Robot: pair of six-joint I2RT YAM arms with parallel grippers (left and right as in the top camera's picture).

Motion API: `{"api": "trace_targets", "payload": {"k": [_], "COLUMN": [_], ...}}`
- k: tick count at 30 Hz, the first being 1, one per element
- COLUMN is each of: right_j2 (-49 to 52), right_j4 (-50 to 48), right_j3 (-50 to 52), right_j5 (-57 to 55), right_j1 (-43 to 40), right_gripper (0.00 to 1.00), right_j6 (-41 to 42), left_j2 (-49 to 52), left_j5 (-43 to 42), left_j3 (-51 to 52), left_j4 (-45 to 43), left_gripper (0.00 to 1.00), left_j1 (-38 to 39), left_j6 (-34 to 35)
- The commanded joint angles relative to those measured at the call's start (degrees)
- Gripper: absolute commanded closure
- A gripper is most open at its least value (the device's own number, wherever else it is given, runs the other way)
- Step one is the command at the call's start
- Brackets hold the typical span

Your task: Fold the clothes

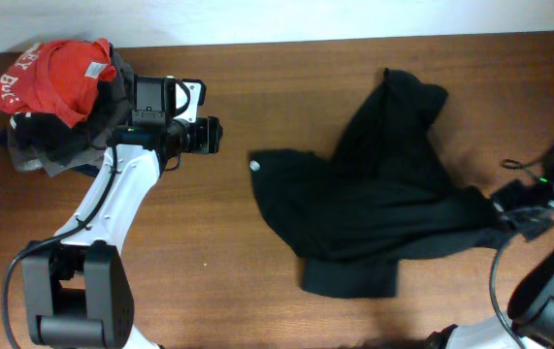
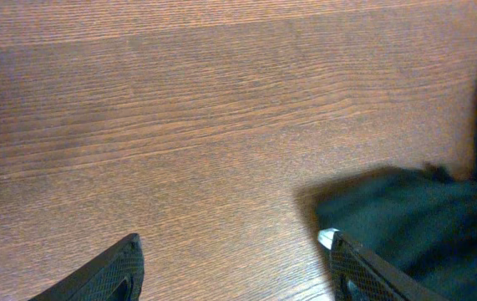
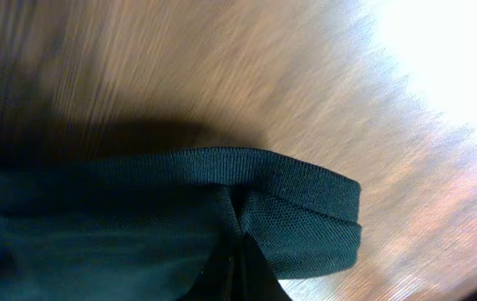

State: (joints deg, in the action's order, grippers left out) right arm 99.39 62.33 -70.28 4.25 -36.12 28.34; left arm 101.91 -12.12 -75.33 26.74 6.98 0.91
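Black shirt (image 1: pixel 383 199) lies crumpled and unfolded on the wooden table (image 1: pixel 209 291). It is bunched, with one lobe toward the far edge and a flap toward the near edge. The small white logo mark (image 1: pixel 254 163) sits at the shirt's left tip.

Right gripper (image 1: pixel 505 209) is at the shirt's right end, jaws clenched on the fabric. The right wrist view shows the ribbed hem (image 3: pixel 255 180) doubled over and pinched, with the cloth pulled into a taut ridge leading to the grip.

Left gripper (image 1: pixel 209 136) is just left of the shirt's left tip, not touching it. Its jaws are spread wide with nothing in them, only bare wood between the fingers (image 2: pixel 117 267). In the left wrist view the shirt's edge (image 2: pixel 413 226) and the white mark (image 2: pixel 327 238) sit beside the one finger.

Well left of the shirt, behind the left arm, is a heap: red shirt (image 1: pixel 58 68) on top of the grey and dark garments (image 1: pixel 48 145).
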Motion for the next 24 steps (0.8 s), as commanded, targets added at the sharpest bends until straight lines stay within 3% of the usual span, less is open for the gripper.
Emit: {"api": "trace_targets", "payload": {"k": [1, 7, 10, 12, 14, 15, 19, 24], "right_j2": [-3.1, -5.1, -5.2, -5.2, -5.2, -5.2, -5.2, -4.0], "right_j4": [-1.2, -4.5, -4.5, -3.3, -1.2, -0.4, 1.4, -1.0], "right_j3": [-0.2, -1.5, -5.2, -8.8, -12.5, -13.9, -18.8, -18.8], "right_j5": [-1.9, 6.6, 15.7, 19.6, 19.7, 19.7, 19.6, 14.1], "right_j1": [-6.4, -13.2, -13.7, -12.8, -11.0, -10.0, -2.2, 11.6], "right_gripper": [0.96, 0.95, 0.78, 0.55, 0.38, 0.35, 0.34, 0.4], "right_j6": [1.4, 0.3, -6.5, -11.1, -13.5, -14.9, -20.3, -20.8], "left_j2": [0.4, 0.4, 0.4, 0.4, 0.4, 0.4, 0.4, 0.4], "left_j5": [0.2, 0.2, 0.2, 0.2, 0.2, 0.2, -0.1, -0.1], "left_j3": [-0.8, -0.8, -0.8, -0.8, -0.8, -0.8, -1.6, -5.2], "left_j4": [-0.2, -1.3, -2.3, -3.0, -3.8, -4.2, -5.5, -3.1], "left_gripper": [0.29, 0.29, 0.29, 0.29, 0.29, 0.28, 0.29, 0.29], "left_j1": [0.1, 0.1, 0.1, 0.1, 0.1, 0.1, 0.1, 0.1], "left_j6": [-1.9, -2.0, -2.0, -2.0, -2.0, -2.0, -2.0, -3.4]}}
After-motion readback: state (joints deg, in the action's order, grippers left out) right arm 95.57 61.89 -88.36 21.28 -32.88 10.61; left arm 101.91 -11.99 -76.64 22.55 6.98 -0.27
